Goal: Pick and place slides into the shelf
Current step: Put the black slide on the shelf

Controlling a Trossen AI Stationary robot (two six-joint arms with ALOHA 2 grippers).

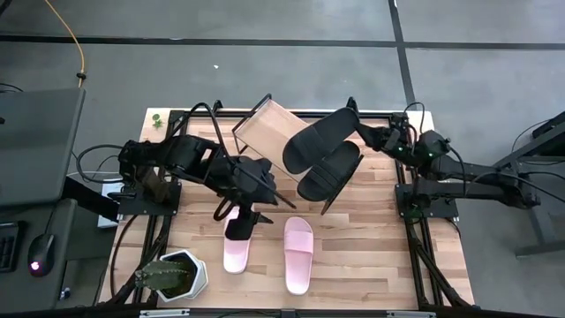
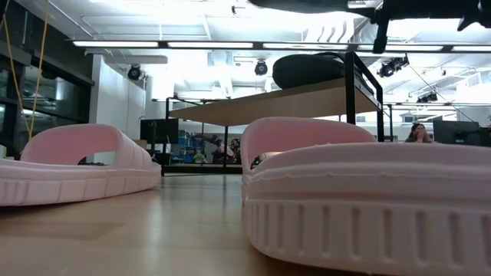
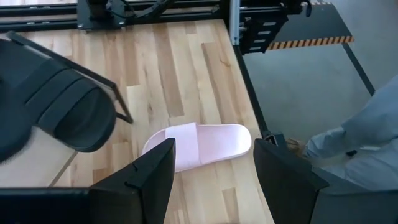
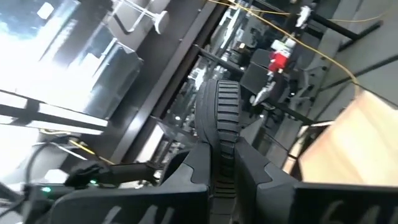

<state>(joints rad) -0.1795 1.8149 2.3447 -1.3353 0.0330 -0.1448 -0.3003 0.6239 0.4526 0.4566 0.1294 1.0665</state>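
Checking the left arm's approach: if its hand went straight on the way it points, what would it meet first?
Probably the pale pink slide lying on the tabletop, framed between the open left hand's fingers; depth is unclear.

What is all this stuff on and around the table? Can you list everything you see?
Pink slides: 2, pale pink, flat on the table near its front edge, one under the left gripper, the other beside it.
Black slides: 2, black; one lies on the shelf, the other is held above it.
Shelf: 1, light wood on black wire, slanted, at the table's back.
Table: 1, light wood.
Potted plant: 1, green in a white pot, front left corner.
Person: 1, far back in the room.
Left gripper: open, over a pink slide.
Right gripper: shut on a black slide.
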